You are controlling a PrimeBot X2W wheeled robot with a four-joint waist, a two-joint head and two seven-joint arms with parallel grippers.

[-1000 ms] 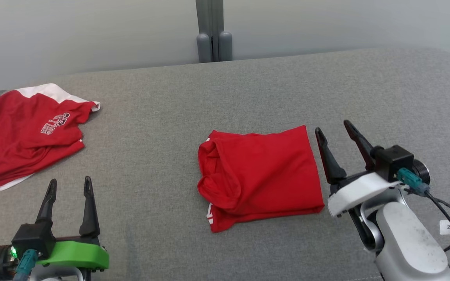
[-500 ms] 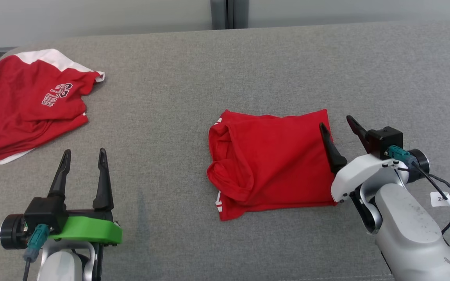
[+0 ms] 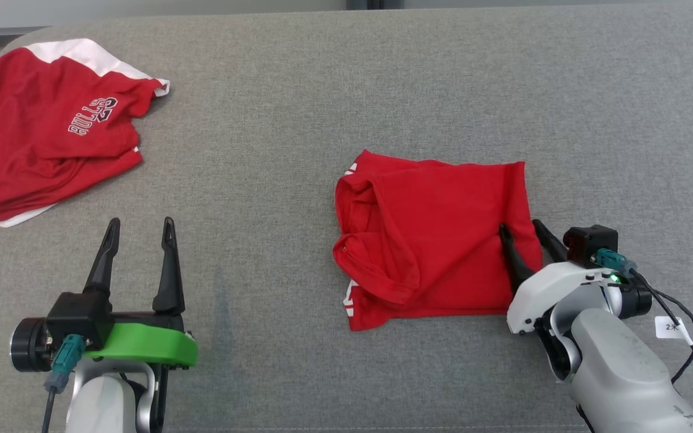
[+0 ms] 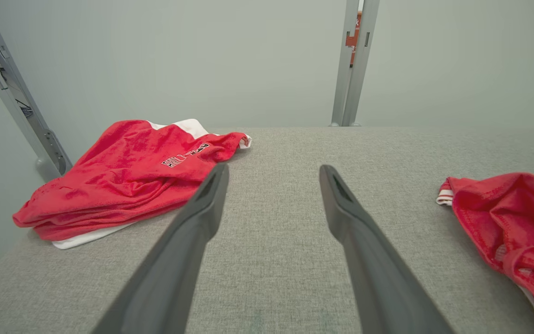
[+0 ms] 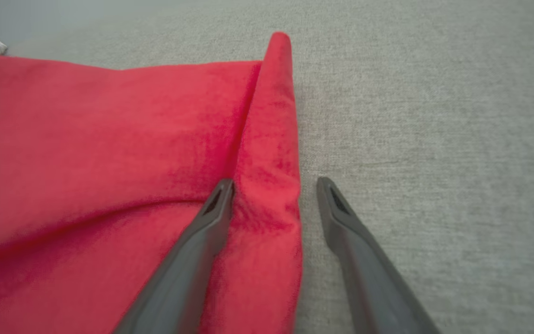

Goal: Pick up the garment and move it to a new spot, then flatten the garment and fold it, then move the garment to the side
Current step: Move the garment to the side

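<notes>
The folded red garment (image 3: pixel 431 234) lies in the middle of the grey padded surface (image 3: pixel 322 90). My right gripper (image 3: pixel 520 226) is down at its right edge, open. In the right wrist view the right gripper (image 5: pixel 275 182) straddles a raised ridge of the garment (image 5: pixel 109 139): one finger presses on the cloth, the other stands on the bare surface just beside the edge. My left gripper (image 3: pixel 142 221) hovers open at the lower left, well apart from the cloth, with nothing between its fingers. The left wrist view has the left gripper (image 4: pixel 272 167) and the garment (image 4: pixel 503 218) at its right side.
A second red garment (image 3: pixel 46 132) with white trim and lettering lies crumpled at the far left corner, also seen as the second garment (image 4: pixel 123 181) in the left wrist view. A grey metal post (image 4: pixel 352 60) stands behind the surface against a pale wall.
The head camera has tilted down, shifting the whole picture. My right gripper has come forward and down from beside the garment onto its right edge, fingers slightly closer together. The left arm has moved only a little.
</notes>
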